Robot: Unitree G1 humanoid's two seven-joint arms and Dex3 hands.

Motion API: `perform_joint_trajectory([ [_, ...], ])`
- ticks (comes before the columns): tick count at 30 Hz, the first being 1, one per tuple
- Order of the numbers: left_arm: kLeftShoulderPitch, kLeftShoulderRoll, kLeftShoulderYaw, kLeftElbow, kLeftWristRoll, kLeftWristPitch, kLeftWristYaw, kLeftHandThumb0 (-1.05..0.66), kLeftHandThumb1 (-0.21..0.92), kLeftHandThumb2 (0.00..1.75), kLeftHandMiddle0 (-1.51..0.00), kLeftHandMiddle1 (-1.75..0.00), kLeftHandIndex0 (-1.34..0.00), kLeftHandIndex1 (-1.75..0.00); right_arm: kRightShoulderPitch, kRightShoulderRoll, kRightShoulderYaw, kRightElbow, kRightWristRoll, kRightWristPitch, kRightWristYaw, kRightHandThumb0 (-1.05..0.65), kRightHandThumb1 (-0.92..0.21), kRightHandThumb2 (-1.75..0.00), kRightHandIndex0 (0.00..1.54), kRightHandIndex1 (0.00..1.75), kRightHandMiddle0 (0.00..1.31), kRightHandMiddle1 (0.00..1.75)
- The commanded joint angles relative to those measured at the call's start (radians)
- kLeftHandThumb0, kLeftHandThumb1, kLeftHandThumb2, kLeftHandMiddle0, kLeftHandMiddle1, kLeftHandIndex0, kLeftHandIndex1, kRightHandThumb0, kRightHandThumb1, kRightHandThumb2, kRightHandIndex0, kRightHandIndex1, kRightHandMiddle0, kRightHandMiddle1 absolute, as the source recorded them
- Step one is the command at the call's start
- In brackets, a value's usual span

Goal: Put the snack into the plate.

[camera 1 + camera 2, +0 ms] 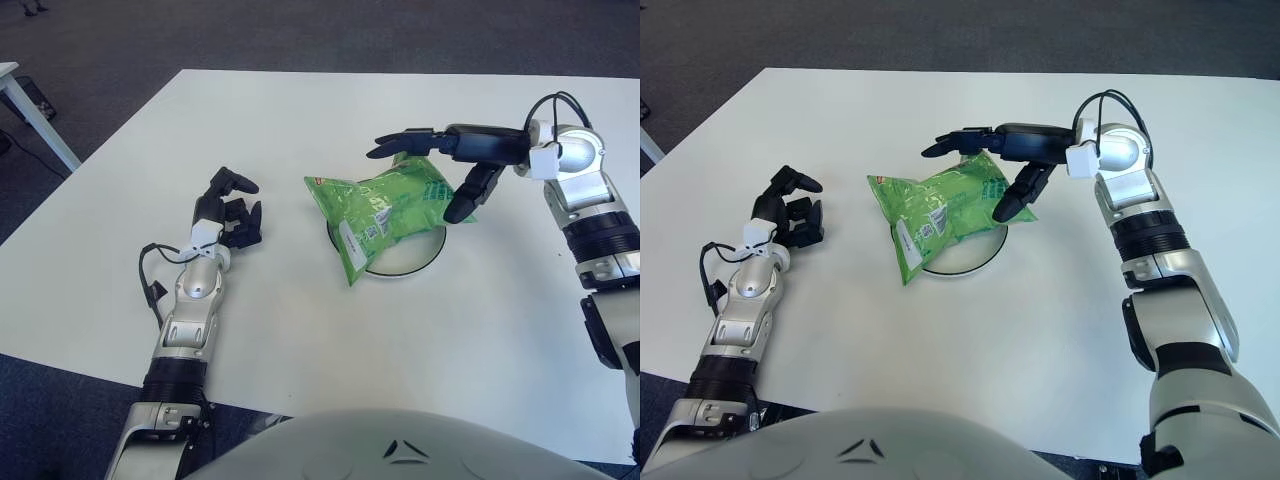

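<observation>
My right hand [455,165] above snack [375,208], fingers spread, gripping nothing. Snack lies across plate [420,258], left end overhanging onto table [300,110]. My left hand [232,210] well left of snack, fingers curled, empty.

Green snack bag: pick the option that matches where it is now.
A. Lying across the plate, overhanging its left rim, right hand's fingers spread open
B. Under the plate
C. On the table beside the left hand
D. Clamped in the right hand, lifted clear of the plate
A: the green snack bag lies across the plate, overhanging its left rim, while the right hand shows spread fingers holding nothing.
</observation>
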Motion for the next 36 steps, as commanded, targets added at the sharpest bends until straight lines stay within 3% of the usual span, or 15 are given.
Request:
perform_joint_trajectory([
  [1,0.118,-0.087,-0.031,0.124,0.003,-0.005,0.012,-0.43,0.49,1.10,-1.15,-1.75,-0.48,-1.75,-0.058,-0.002,-0.037,0.010,0.002,0.004,0.017,-1.00,-0.86,-0.24,0.00,0.00,0.00,0.07],
  [9,0.116,-0.087,-0.030,0.126,0.003,0.004,0.012,-0.43,0.48,1.11,-1.16,-1.75,-0.48,-1.75,-0.139,-0.008,-0.088,0.122,-0.027,-0.064,0.028,-1.02,-0.88,-0.26,0.01,0.00,0.00,0.00],
  [16,0.111,-0.082,-0.029,0.135,0.005,-0.008,0.011,-0.43,0.48,1.11,-1.16,-1.75,-0.48,-1.75,-0.170,0.031,-0.099,0.269,-0.088,-0.056,-0.028,-0.99,-0.91,-0.27,0.06,0.03,0.02,0.02],
  [18,0.111,-0.080,-0.028,0.138,0.006,-0.010,0.009,-0.43,0.48,1.11,-1.16,-1.75,-0.48,-1.75,-0.165,0.059,-0.112,0.304,-0.094,-0.001,-0.077,-0.97,-0.90,-0.30,0.08,0.04,0.01,0.10],
  [19,0.110,-0.079,-0.028,0.139,0.005,-0.011,0.009,-0.43,0.48,1.11,-1.16,-1.75,-0.48,-1.75,-0.164,0.074,-0.117,0.326,-0.097,0.028,-0.103,-0.96,-0.90,-0.31,0.08,0.04,0.01,0.13],
  [22,0.111,-0.078,-0.026,0.142,0.004,-0.015,0.008,-0.43,0.48,1.11,-1.16,-1.75,-0.48,-1.75,-0.152,0.103,-0.175,0.272,0.017,0.403,-0.142,-0.86,-0.81,-0.45,0.15,0.14,0.00,0.39],
  [24,0.111,-0.077,-0.027,0.142,0.004,-0.016,0.008,-0.43,0.48,1.11,-1.16,-1.75,-0.49,-1.75,-0.147,0.111,-0.199,0.229,0.054,0.563,-0.176,-0.68,-0.63,-0.74,0.19,0.51,0.00,0.82],
  [26,0.112,-0.076,-0.029,0.141,0.005,-0.014,0.008,-0.43,0.48,1.12,-1.16,-1.75,-0.49,-1.75,-0.141,0.114,-0.215,0.196,0.069,0.654,-0.213,-0.58,-0.55,-0.91,0.22,0.75,0.00,1.13],
  [29,0.114,-0.073,-0.029,0.137,0.005,-0.011,0.007,-0.43,0.47,1.12,-1.16,-1.75,-0.49,-1.75,-0.133,0.122,-0.241,0.152,0.079,0.764,-0.268,-0.50,-0.51,-1.00,0.25,0.90,0.05,1.35],
  [31,0.114,-0.071,-0.030,0.135,0.009,-0.006,0.010,-0.43,0.47,1.12,-1.16,-1.75,-0.49,-1.75,-0.138,0.129,-0.268,0.144,0.087,0.867,-0.328,-0.45,-0.59,-0.94,0.34,1.05,0.19,1.54],
  [36,0.119,-0.068,-0.029,0.129,0.010,-0.003,0.006,-0.43,0.48,1.11,-1.16,-1.75,-0.48,-1.75,-0.141,0.139,-0.298,0.103,0.091,1.023,-0.401,-0.41,-0.61,-0.94,0.50,1.34,0.35,1.71],
])
